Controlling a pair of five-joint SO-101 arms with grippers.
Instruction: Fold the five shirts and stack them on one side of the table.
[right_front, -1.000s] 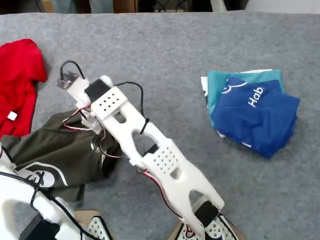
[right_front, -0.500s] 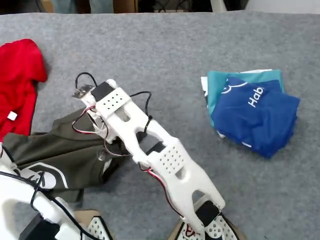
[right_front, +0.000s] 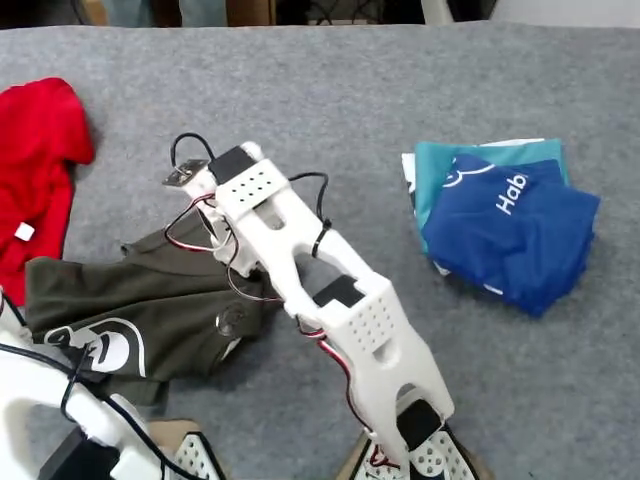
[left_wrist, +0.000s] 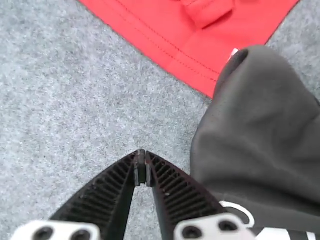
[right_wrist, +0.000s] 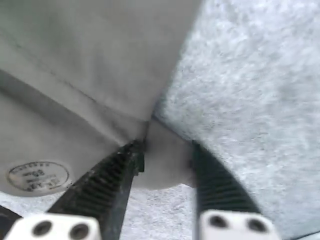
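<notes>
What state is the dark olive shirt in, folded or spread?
Neither: the dark olive shirt lies rumpled, partly doubled over itself, with the right gripper letting go of a bunch of its fabric.

olive shirt (right_front: 150, 300): crumpled, white print showing, near bench's front-left corner | red shirt (right_front: 35, 170): bunched at left edge, just beside the olive one | blue shirt (right_front: 510, 235): folded, atop folded teal shirt (right_front: 437, 172), toward right edge

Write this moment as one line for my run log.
right gripper: letting go of dark shirt | left gripper: shut, empty | red shirt: crumpled | blue shirt: folded
</notes>
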